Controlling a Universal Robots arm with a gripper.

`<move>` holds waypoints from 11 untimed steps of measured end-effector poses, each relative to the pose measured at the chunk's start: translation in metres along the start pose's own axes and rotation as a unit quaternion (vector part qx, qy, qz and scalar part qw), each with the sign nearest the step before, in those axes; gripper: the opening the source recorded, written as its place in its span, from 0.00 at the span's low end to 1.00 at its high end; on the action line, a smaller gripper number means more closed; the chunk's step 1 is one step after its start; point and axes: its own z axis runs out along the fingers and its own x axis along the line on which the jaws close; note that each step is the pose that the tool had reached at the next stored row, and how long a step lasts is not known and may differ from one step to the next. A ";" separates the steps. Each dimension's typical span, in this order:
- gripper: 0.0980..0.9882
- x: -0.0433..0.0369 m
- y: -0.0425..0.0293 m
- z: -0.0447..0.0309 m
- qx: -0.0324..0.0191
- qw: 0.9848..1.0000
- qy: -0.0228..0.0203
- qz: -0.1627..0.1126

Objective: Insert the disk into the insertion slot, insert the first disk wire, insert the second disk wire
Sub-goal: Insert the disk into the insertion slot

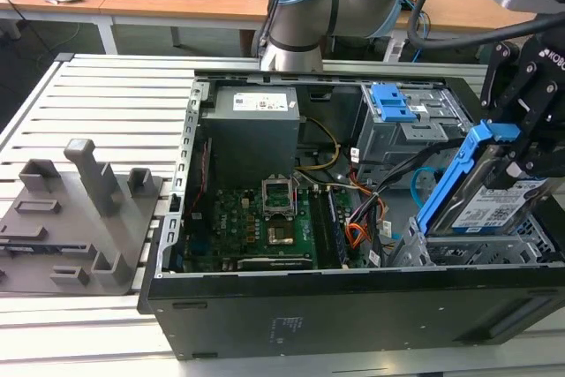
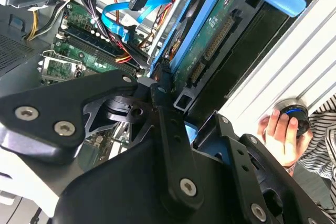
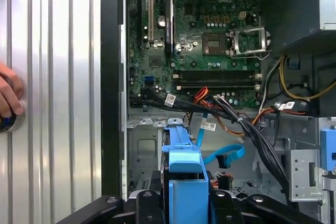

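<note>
The exterior view shows 1 arm, 1 gripper (image 1: 514,158) and 1 open computer case (image 1: 265,306) lying on a slatted table (image 1: 97,94). There is 1 disk (image 1: 491,196), silver with a white label and a bright blue carrier. It hangs tilted at the case's end on the exterior view's right, its lower edge just above the insertion slot (image 1: 481,252) and not seated in it. The claw is clamped on the disk, black fingers closed against the carrier's upper end; the second wrist view shows a finger (image 2: 164,85) pressed on the blue frame. 2 drive cages are visible: the low perforated slot and 1 taller cage with a blue latch (image 1: 395,101) beside it. 1 orange-red bundle, the first disk wire (image 1: 356,236), lies loose by the motherboard (image 1: 265,218). 1 light-blue loop, the second disk wire (image 1: 420,184), sits between the tall cage and the disk, apart from the disk. 1 person's hand (image 2: 278,132) rests on a round button on the table. 1 grey fixture tray (image 1: 79,218) stands toward the exterior view's left.
</note>
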 end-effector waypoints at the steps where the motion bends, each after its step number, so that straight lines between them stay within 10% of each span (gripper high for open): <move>1: 0.30 0.0000 -0.0001 0.0015 0.000 1.000 0.000 0.000; 11: 0.30 -0.0001 -0.0007 0.0176 0.000 1.000 0.000 0.000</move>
